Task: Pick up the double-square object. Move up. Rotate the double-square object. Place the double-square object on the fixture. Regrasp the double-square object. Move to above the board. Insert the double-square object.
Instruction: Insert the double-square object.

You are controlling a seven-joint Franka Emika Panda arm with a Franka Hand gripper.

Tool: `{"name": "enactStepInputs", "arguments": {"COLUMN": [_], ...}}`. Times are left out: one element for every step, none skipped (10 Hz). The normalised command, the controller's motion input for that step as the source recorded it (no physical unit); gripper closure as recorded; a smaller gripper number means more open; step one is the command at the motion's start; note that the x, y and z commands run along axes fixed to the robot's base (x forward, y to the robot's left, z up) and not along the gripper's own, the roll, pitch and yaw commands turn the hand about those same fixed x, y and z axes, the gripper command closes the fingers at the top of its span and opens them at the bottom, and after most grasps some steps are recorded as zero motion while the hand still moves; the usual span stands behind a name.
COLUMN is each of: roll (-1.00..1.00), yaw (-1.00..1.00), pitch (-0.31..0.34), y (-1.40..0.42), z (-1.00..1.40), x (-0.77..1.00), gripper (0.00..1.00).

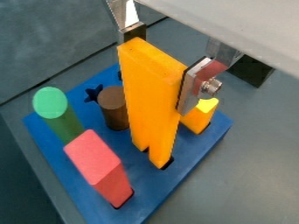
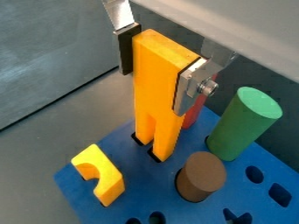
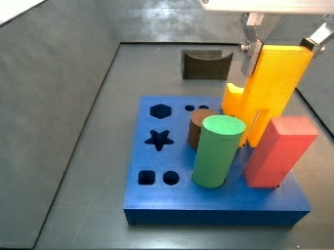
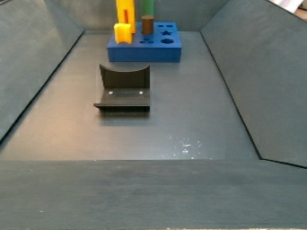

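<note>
the yellow bar (image 2: 160, 96) stood upright, its lower end in the blue board (image 1: 187, 162), with the gripper (image 2: 158, 54) clamped on its top. any tilt while pressing down could have jammed it in the hole.

No legible text in any view.
No letters, numbers, labels or brand marks could be read on the board (image 3: 156, 200), the double-square object (image 1: 152, 96), the fixture (image 4: 124, 88) or the gripper (image 2: 158, 59), which stood over the board at the bar's top end.
</note>
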Motion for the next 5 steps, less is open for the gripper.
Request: {"name": "enactStepInputs", "arguments": {"roll": [0.0,0.0,0.06,0.12,0.16], "yaw": [0.0,0.0,0.0,0.0,0.0], "pitch": [0.026,0.011,-0.04,-0.08,-0.091], "y": [0.14,0.1,0.0,0.0,-0.05], "z": [-0.18,-0.18,-0.42,-0.7,-0.72], "x": [0.31,0.26,0.05,0.06,0.01], "gripper": [1.0,1.0,1.0,1.0,1.0]}}
